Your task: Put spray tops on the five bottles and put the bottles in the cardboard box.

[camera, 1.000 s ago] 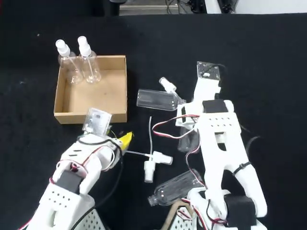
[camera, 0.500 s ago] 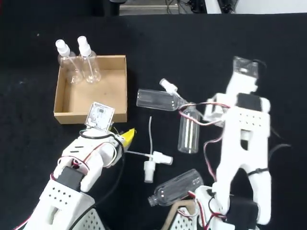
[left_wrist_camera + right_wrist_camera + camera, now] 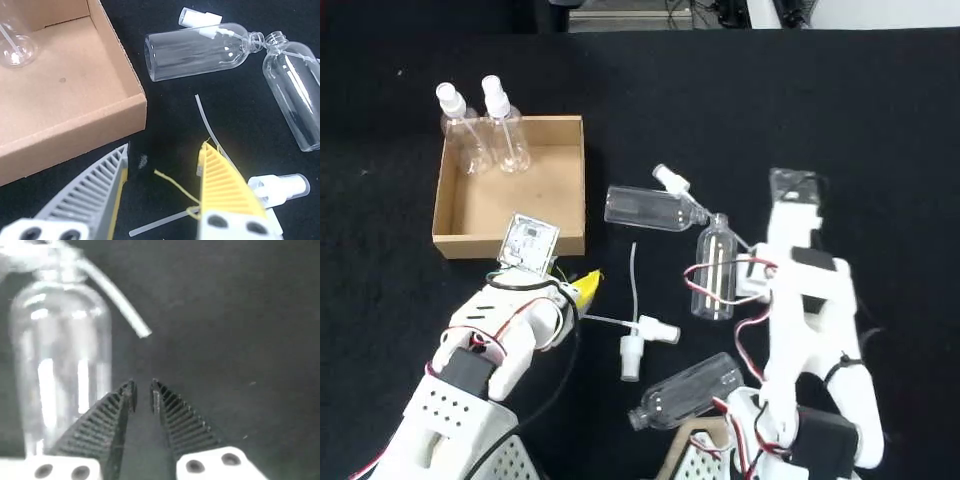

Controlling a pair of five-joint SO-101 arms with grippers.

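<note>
The cardboard box holds two capped bottles upright at its far side. Three bare clear bottles lie on the black table: one beside the box, one at the middle, one near the front. A spray top lies by the first bottle's neck, and two more lie at the centre. My left gripper is open just above the table between the box corner and a spray top. My right gripper is shut and empty, low beside the middle bottle.
The right arm stretches along the right of the middle bottle. The left arm sits at the front left. A thin dip tube lies on the cloth ahead of the left gripper. Bare black table spreads to the far right.
The right arm swung off to the right, uncovering the middle bottle, then came back in beside it. The left arm edged slightly forward.
</note>
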